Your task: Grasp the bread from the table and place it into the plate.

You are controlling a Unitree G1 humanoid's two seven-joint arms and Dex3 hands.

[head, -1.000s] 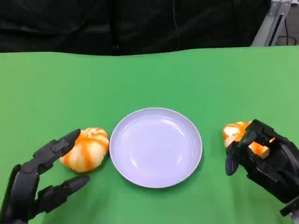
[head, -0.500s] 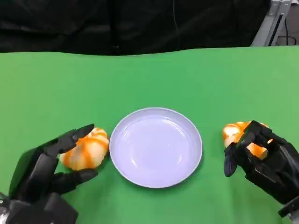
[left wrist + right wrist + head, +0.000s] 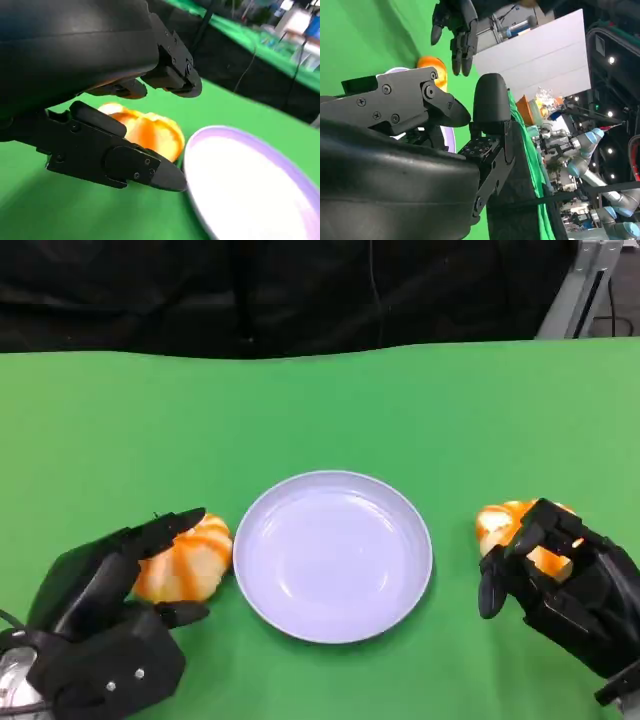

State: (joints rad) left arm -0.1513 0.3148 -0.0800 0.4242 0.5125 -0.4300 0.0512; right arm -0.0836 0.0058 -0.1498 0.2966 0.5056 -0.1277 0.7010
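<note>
The plate [image 3: 333, 555] sits on the table [image 3: 320, 410], near the middle from front to back and about midway across. One piece of bread [image 3: 185, 558] lies just beside the plate's left rim, on the table, not in the plate. A second piece of bread [image 3: 520, 535] lies on the table to the plate's right, a little apart from the rim. The left robot hand [image 3: 110, 625] is at the front left, its fingers reaching around the near bread from above and from the front. The right robot hand [image 3: 565, 585] is at the front right, held in the air above the table, hiding part of the second bread. Behind the plate the table runs back bare to its far edge.
</note>
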